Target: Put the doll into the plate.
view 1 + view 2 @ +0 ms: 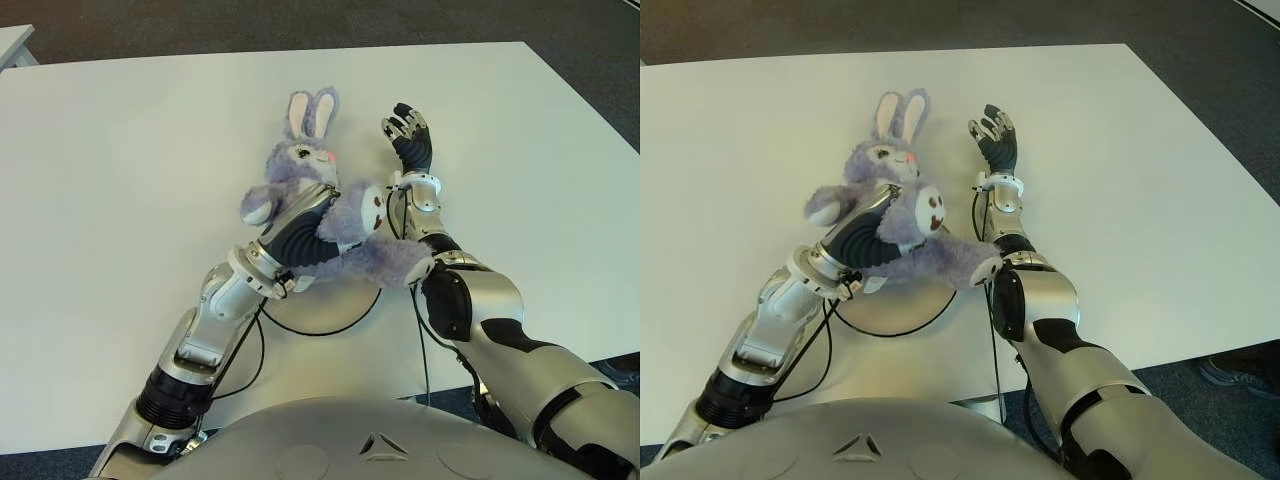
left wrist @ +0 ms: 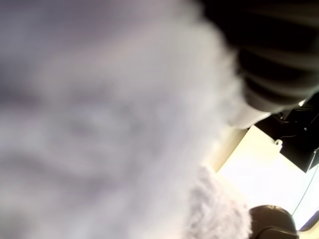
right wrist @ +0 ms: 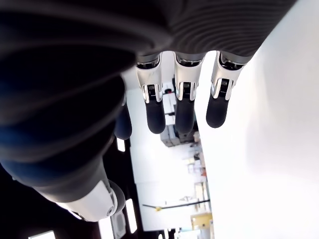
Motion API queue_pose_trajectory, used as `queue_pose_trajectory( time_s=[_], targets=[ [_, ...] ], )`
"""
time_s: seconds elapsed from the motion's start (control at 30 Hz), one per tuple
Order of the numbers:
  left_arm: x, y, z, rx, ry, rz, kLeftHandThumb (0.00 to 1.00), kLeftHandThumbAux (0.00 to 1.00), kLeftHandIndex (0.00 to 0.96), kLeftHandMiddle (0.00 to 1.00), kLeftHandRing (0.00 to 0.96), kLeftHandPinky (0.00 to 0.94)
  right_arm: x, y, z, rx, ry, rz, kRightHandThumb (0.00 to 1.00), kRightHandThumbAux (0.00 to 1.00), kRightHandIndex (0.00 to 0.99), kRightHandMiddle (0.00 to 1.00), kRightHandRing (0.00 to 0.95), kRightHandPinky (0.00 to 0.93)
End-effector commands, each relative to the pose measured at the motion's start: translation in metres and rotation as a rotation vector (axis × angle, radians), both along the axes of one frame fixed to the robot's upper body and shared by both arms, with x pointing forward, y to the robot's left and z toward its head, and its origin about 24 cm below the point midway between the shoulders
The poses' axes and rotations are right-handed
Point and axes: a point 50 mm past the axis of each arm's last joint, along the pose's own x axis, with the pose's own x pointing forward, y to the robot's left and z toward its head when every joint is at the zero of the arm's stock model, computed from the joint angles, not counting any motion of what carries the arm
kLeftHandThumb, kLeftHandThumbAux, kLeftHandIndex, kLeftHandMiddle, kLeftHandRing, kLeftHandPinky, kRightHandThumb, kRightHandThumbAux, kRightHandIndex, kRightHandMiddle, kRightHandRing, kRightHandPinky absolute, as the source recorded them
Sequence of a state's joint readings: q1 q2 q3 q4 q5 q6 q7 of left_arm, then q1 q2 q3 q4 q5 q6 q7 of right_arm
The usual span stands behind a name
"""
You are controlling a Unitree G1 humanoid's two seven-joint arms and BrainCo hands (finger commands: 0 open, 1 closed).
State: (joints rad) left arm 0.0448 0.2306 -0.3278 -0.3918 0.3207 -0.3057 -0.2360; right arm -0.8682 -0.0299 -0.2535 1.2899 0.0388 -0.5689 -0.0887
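Left robot hand [image 1: 305,232] wrapped round fluffy purple bunny doll [image 1: 330,215], over round white plate [image 1: 325,305]. Right robot hand [image 1: 408,135] fingers spread, empty, w/ smooth white table [image 1: 120,180] below.

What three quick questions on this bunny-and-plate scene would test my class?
1. True or false: the left hand is wrapped around the doll.
2. Which holds nothing: (a) left hand, (b) right hand?
3. What does the doll partly hide on the table?

Key:
1. True.
2. (b); its fingers are spread, beside the doll's ears.
3. The plate; only its near rim shows under the doll.
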Motion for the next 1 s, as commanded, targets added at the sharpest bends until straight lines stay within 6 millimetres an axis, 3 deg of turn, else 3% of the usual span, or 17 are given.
queue_pose_trajectory(
  time_s=[0.03,0.5,1.0],
  targets=[
    [-0.004,0.0,-0.013,0.006,0.071,0.005,0.851,0.66,0.744,0.851,0.862,0.86,-0.005,0.001,-0.012,0.005,0.039,0.003,0.466,0.789,0.195,0.169,0.147,0.171],
    [-0.009,0.0,-0.02,-0.011,0.131,-0.003,0.784,0.675,0.744,0.852,0.858,0.851,-0.005,0.001,-0.012,0.003,0.038,0.006,0.438,0.797,0.186,0.161,0.144,0.173],
    [-0.009,-0.002,-0.025,-0.044,0.165,0.004,0.818,0.673,0.752,0.849,0.86,0.868,-0.005,0.001,-0.012,-0.011,0.039,0.009,0.376,0.8,0.184,0.158,0.144,0.174]
  ],
)
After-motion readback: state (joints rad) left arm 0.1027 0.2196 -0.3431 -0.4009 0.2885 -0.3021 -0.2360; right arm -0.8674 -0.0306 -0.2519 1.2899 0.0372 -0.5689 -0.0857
